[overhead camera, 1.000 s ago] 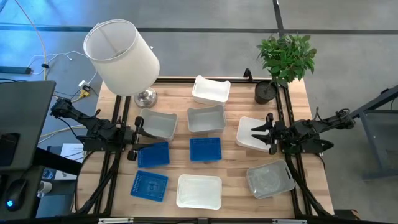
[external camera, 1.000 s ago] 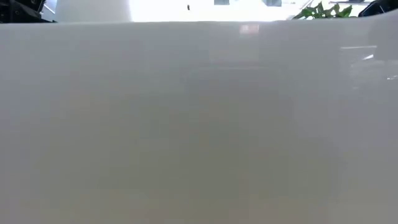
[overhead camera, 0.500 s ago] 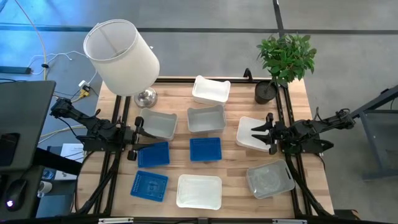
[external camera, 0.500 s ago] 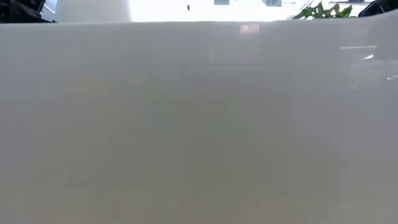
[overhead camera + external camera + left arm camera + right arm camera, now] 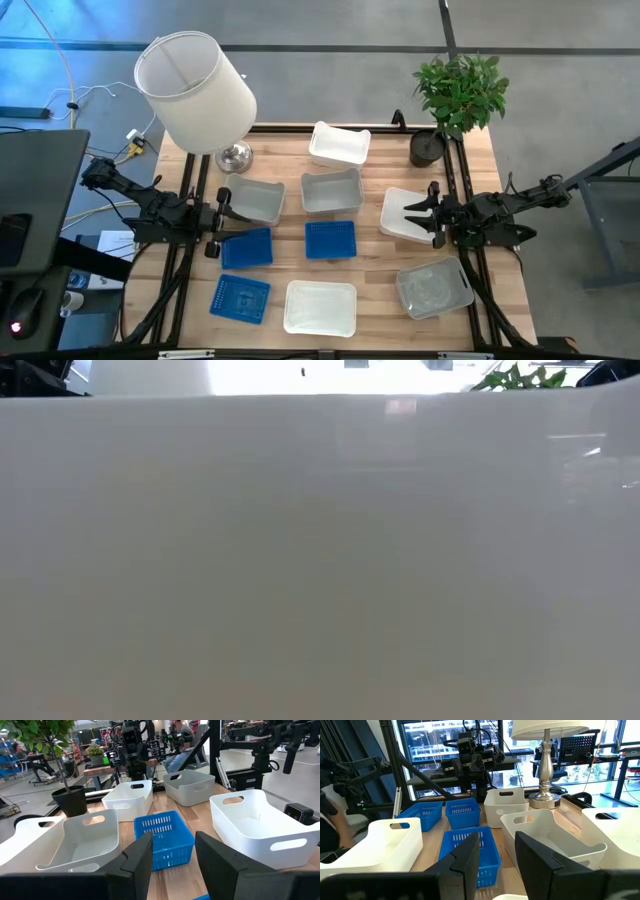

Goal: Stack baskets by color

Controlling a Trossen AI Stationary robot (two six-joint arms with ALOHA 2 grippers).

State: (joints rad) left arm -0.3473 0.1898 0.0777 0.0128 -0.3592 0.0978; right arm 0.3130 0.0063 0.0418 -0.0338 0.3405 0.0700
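Nine baskets lie spread on the wooden table (image 5: pixel 380 300), none stacked yet. Three blue perforated ones: blue basket by the left gripper (image 5: pixel 246 247), centre blue basket (image 5: pixel 330 240), near-left blue basket (image 5: pixel 240 298). White ones: back white basket (image 5: pixel 339 145), front white basket (image 5: pixel 320 307), right white basket (image 5: pixel 398 213) lying just under the right gripper's fingers. Clear-grey ones: centre grey basket (image 5: pixel 331 191), left grey basket (image 5: pixel 252 200), near-right grey basket (image 5: pixel 433 288). All sit apart, rims up as far as the top view shows. Left gripper (image 5: pixel 222 218) hangs at the left table edge between the left grey basket and the blue one beside it, fingers spread with a clear gap, holding nothing; its wrist view shows the gap aimed at the centre blue basket (image 5: pixel 163 838). Right gripper (image 5: pixel 425 214) sits at the right edge over the right white basket, fingers parted too, nothing between them. Low view is blocked by a white wall, likely the front white basket. Lamp (image 5: pixel 195 92) and potted plant (image 5: pixel 458 95) stand at the back corners, not part of the job. Judgement: task is at its start, both arms at rest, no pick begun. Next move likely calls for one arm to drop onto a basket rim, pinch a wall, lift and nest it into a same-colour one; the blue pair on the left looks the easiest.
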